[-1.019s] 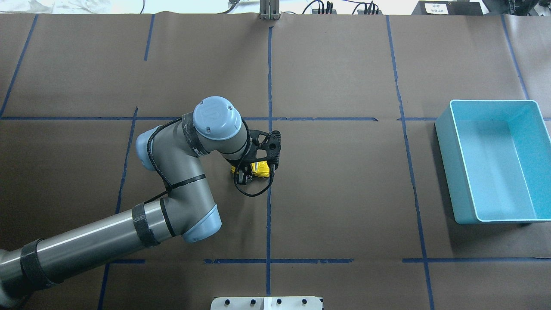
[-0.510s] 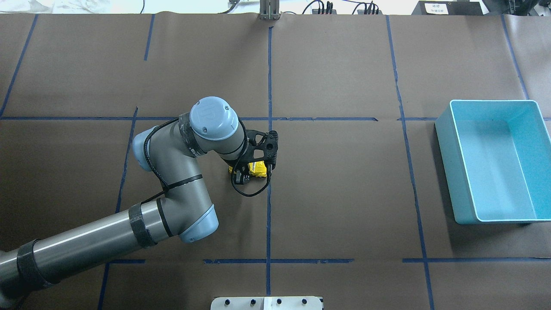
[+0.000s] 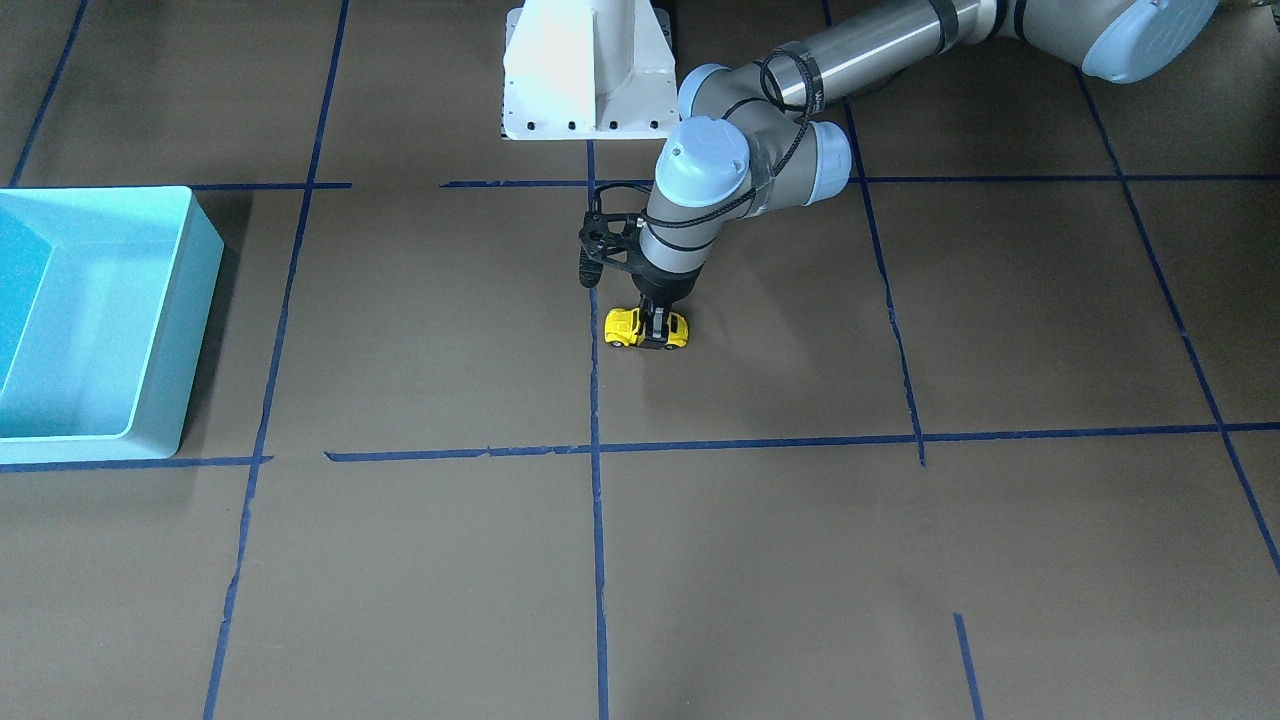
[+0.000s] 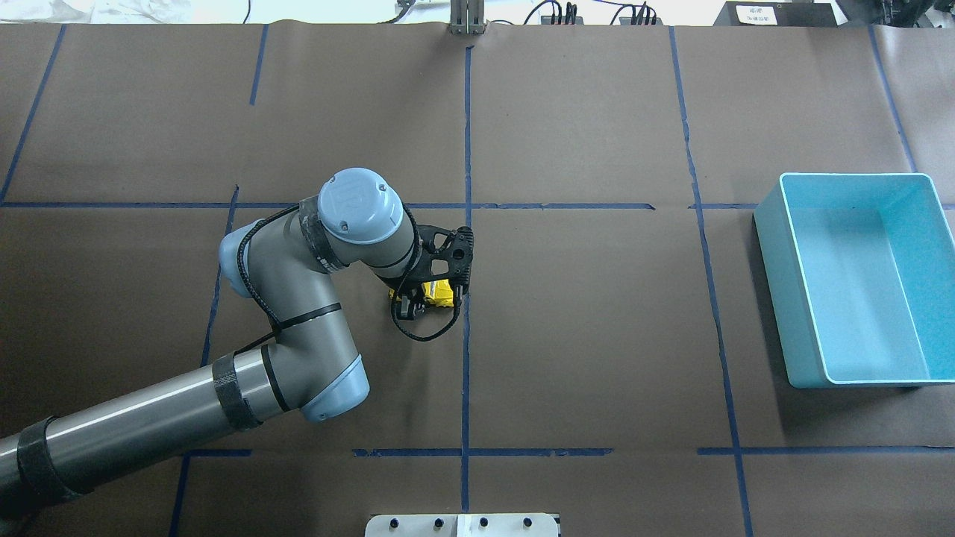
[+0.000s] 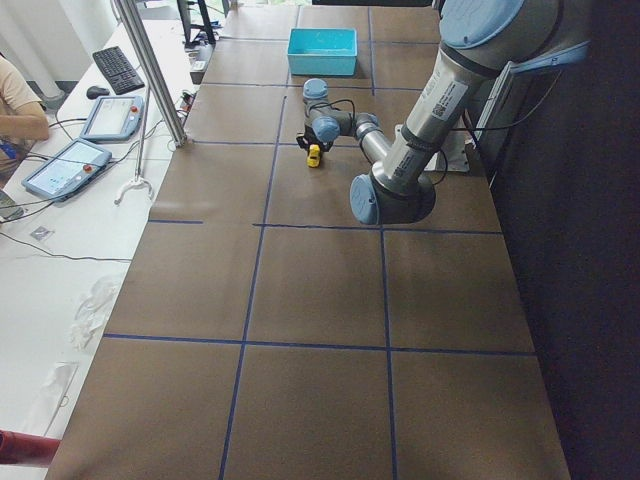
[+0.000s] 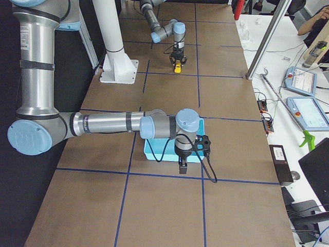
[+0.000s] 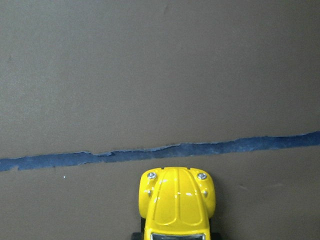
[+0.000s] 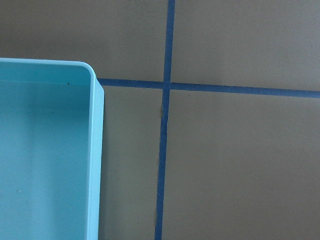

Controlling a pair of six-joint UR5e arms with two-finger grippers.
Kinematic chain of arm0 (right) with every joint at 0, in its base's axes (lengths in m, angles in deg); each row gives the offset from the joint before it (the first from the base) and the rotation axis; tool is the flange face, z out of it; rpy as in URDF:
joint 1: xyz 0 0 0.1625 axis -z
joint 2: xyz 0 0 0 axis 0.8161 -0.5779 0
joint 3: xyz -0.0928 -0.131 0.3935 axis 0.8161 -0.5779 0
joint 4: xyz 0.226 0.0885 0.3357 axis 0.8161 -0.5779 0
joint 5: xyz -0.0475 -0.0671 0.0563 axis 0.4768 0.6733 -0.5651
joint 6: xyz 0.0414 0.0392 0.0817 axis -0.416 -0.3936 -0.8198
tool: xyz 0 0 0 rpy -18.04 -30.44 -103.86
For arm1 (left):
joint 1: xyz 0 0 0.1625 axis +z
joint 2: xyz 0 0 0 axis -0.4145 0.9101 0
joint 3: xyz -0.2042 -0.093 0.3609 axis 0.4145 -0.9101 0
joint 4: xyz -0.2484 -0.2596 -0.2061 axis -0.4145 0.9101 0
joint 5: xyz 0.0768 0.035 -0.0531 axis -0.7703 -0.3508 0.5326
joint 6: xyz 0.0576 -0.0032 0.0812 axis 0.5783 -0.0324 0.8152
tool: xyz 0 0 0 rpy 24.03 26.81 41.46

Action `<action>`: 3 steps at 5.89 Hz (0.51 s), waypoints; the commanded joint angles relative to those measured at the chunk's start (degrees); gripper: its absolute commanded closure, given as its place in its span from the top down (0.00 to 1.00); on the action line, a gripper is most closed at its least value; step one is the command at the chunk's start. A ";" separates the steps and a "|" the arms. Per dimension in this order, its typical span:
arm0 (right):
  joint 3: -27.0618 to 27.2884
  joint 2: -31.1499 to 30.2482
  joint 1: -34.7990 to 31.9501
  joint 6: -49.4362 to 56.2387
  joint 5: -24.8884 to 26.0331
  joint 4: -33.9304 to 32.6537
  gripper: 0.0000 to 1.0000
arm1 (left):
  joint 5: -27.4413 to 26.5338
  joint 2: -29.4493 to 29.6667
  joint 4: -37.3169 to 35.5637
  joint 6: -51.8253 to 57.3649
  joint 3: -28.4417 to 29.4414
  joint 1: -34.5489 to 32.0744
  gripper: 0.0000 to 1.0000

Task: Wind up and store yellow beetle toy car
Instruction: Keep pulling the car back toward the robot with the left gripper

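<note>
The yellow beetle toy car [image 3: 626,327] stands on its wheels on the brown table, just beside a blue tape line near the middle. My left gripper [image 3: 656,334] comes straight down on it and is shut across its body; from overhead the car [image 4: 439,293] peeks out from under the gripper [image 4: 419,298]. In the left wrist view the car's hood [image 7: 176,202] points at the tape line. My right gripper [image 6: 183,165] hangs over the near edge of the light blue bin [image 6: 152,150]; it shows only in the exterior right view, so I cannot tell its state.
The light blue bin [image 4: 771,246] sits at the table's right side with nothing showing inside; its rim [image 8: 95,150] fills the left of the right wrist view. The white robot base [image 3: 588,70] stands at the table's near edge. A person sits by tablets beyond the table [image 5: 20,100].
My left gripper has dragged the car along the table, leftward in the overhead view, away from the vertical tape line. The bin has not moved.
</note>
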 commanded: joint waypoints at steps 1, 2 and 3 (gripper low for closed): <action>0.00 0.00 0.00 0.00 0.00 0.00 1.00 | 0.02 -0.87 0.00 0.05 -1.03 -0.17 0.36; 0.00 0.00 0.00 0.00 0.00 0.00 1.00 | 0.02 -1.39 0.00 0.06 -1.47 -0.17 0.36; 0.00 0.00 0.00 0.00 0.00 0.00 1.00 | -0.07 -1.57 0.00 0.06 -1.65 -0.17 0.36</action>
